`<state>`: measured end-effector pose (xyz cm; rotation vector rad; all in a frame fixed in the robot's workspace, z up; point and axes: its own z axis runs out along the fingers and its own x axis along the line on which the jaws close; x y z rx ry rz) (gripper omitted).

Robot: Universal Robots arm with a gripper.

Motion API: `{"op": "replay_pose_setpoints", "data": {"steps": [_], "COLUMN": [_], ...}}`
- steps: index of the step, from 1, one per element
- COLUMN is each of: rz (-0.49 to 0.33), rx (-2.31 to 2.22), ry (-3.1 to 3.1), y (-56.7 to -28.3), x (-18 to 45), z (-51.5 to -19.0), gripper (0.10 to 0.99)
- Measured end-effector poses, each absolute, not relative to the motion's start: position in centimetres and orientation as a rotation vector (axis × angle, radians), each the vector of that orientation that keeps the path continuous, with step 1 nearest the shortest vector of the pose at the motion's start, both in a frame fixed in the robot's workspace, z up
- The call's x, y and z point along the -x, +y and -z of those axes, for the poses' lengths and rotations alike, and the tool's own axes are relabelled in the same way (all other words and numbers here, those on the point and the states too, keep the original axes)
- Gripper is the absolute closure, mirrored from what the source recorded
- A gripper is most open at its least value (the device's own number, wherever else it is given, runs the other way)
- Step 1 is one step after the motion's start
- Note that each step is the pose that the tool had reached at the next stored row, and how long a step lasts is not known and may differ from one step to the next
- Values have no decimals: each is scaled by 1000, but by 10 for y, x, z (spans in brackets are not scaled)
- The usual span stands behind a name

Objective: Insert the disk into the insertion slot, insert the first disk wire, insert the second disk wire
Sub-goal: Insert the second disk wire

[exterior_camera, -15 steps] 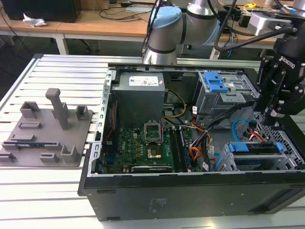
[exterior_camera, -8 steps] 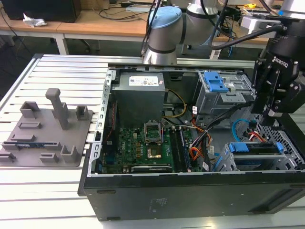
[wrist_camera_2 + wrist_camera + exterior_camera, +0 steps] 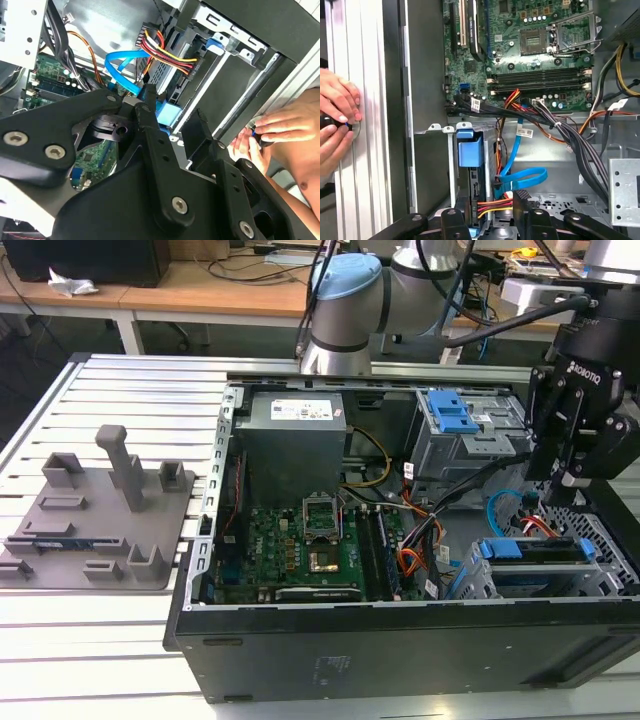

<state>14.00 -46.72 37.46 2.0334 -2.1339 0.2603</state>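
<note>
One disk (image 3: 470, 150) in the insertion slot (image 3: 608, 540), one blue cable (image 3: 530, 176), one red-yellow wire bundle (image 3: 492, 204); my claw (image 3: 487, 207) gapes, its base cut off.

Your light is bright and even from overhead on the slatted table (image 3: 120, 410); the computer case (image 3: 400, 650) lies shaded inside. In the second wrist view a metal panel (image 3: 100, 20) glares pale.

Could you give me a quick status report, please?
Gripper low beside disk. Disk in insertion slot, blue wire at its end. Person's hands beside the case.
</note>
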Motion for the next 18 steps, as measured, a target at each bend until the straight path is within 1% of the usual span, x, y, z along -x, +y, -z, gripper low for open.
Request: {"op": "replay_pose_setpoints", "data": {"steps": [8,10,12,18], "rz": [-296,-305,-314,-330], "rx": [-2026,-2023,-2020,-2014], "ry": [-2117,-2111,-2104,-2093], "y": [-465,-465,-464,-454], "x": [-136,-136,-136,-135], "z": [-372,-371,-371,-364], "gripper": [604,620,757,757]}}
